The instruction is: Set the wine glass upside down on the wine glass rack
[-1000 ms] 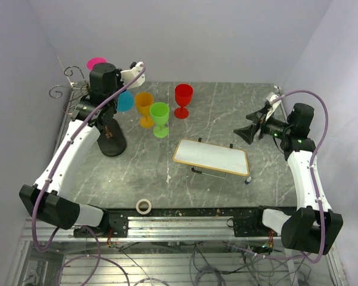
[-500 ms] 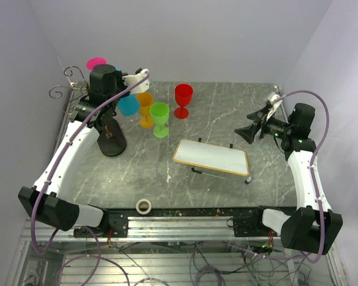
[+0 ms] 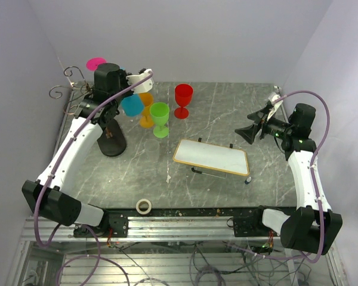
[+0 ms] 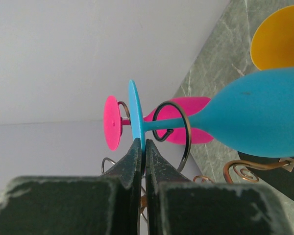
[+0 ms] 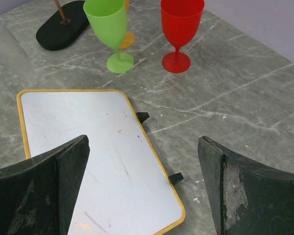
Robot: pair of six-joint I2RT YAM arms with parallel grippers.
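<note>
Nearest, by the front edge of the grey marbled table (image 3: 227,107): a roll of tape (image 3: 144,206), bare stone all round it. Further in, a yellow-rimmed whiteboard (image 3: 211,157) lying flat at centre right, with open surface to its left as far as the black oval base of the wine glass rack (image 3: 112,142). Beyond the board's right end, the right gripper (image 5: 143,142), fingers spread wide and grasping nothing, clear of the side wall. Beyond the board, tighter going: green glass (image 3: 160,116), orange glass (image 3: 147,119) and red glass (image 3: 183,98) standing upright in a loose cluster, green and orange close together, red a little apart. At far left, hard by the wall corner, the left gripper (image 4: 143,147) clenched on the foot rim of the blue wine glass (image 4: 255,115). Compared with a second ago: gripper and glass shifted rightward, away from the rack's stem, blue bowl now overlapping the orange glass as seen from above; right arm unmoved. Blue glass itself: opaque and matte, flat disc foot seen edge-on, thin stem crossing a dark wire scroll, whether threaded through it impossible to tell, rounded bowl pointing away from the rack top. Behind it, a pink glass (image 4: 111,122) hanging among the scrolls.
</note>
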